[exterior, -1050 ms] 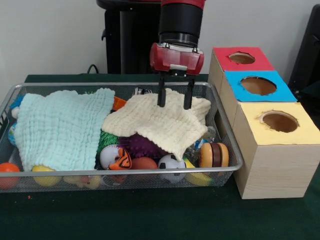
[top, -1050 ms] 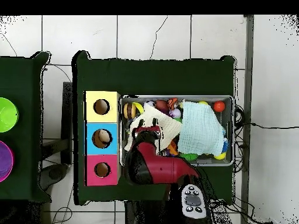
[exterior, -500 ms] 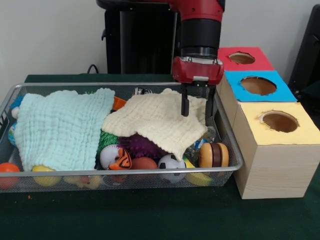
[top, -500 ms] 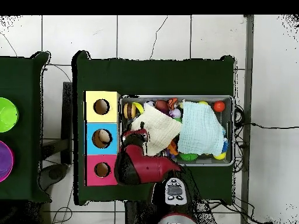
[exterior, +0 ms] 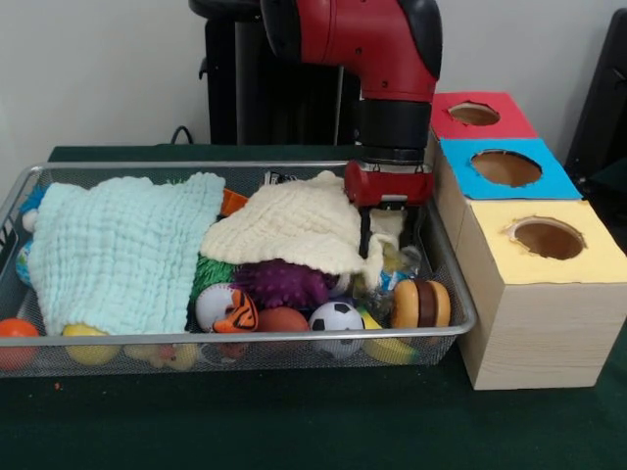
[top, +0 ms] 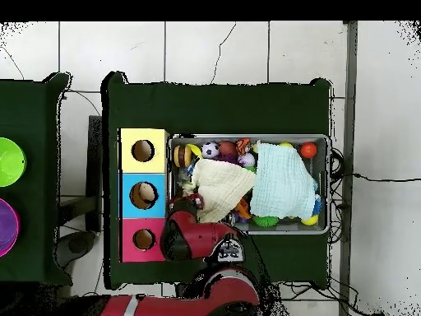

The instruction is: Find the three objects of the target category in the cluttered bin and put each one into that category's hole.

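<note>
Gripper (exterior: 388, 238) dropped lower at the bin's box-side end since the earlier frames, and the cream cloth (exterior: 294, 227) has bunched back toward the middle; purple spiky ball (exterior: 281, 284) and soccer ball (exterior: 336, 317) now more exposed.

Front view:
- Fingers straddle the cream cloth's box-side edge, a fold of it between them. Looks like a pinch on the cloth, contact partly hidden by the fabric.
- Mint cloth (exterior: 118, 250) covers the other half of the wire bin (exterior: 245, 338), lying flat.
- Along the near rim: orange ball (exterior: 15, 338), yellow ball (exterior: 90, 351), tiger-face ball (exterior: 227, 310), brown ball (exterior: 282, 319), soccer ball, toy burger (exterior: 419, 304).
- Green spiky toy (exterior: 209, 270) between the two cloths, just beside the purple spiky ball.
- Small toys under the gripper, too cluttered to tell apart.

Sorting box beside the bin: red hole (exterior: 474, 114), blue hole (exterior: 506, 167), yellow hole (exterior: 549, 238). Overhead view shows something light inside the blue hole (top: 144, 195); red and yellow look dark.

Target category can't be identified from the frames. All visible toys sit in the bin.
</note>
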`<action>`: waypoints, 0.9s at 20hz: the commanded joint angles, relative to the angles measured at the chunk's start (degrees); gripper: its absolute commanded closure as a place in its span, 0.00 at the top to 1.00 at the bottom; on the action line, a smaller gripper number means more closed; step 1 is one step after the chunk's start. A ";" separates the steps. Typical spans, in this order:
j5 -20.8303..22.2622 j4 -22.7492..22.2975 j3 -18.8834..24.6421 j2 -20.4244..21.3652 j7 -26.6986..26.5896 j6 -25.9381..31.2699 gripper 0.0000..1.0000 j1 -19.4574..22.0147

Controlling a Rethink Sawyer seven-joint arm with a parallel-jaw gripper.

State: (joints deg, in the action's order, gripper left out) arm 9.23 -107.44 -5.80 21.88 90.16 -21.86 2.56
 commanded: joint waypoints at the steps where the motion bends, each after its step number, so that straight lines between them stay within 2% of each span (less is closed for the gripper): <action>1: -3.40 9.73 -0.48 -11.72 8.01 -3.09 1.00 -0.21; 3: -3.65 9.93 -1.14 -12.08 7.60 -3.91 1.00 -0.94; 4: -3.55 9.94 -1.03 -12.17 8.00 -4.53 0.00 -0.88; 8: -3.78 9.07 -1.08 -11.69 8.70 -4.76 0.00 -0.98; 9: -4.41 7.93 -1.94 -10.27 8.45 -3.53 0.00 -1.88; 11: -7.95 3.56 -7.55 -5.41 6.89 2.61 0.00 -6.20; 12: -8.04 1.86 -12.31 -1.86 3.78 9.74 0.00 -9.01; 14: -3.56 -0.11 -19.15 5.02 -2.36 21.35 0.00 -10.59; 15: -1.48 0.64 -22.53 6.54 -5.29 26.02 0.00 -11.40; 17: 3.92 3.48 -27.18 7.25 -10.99 32.37 0.00 -12.11; 18: 7.35 4.35 -26.97 8.06 -12.02 31.60 0.00 -10.80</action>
State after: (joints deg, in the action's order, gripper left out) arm 8.68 -105.17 -19.06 22.48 90.16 -13.19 -7.79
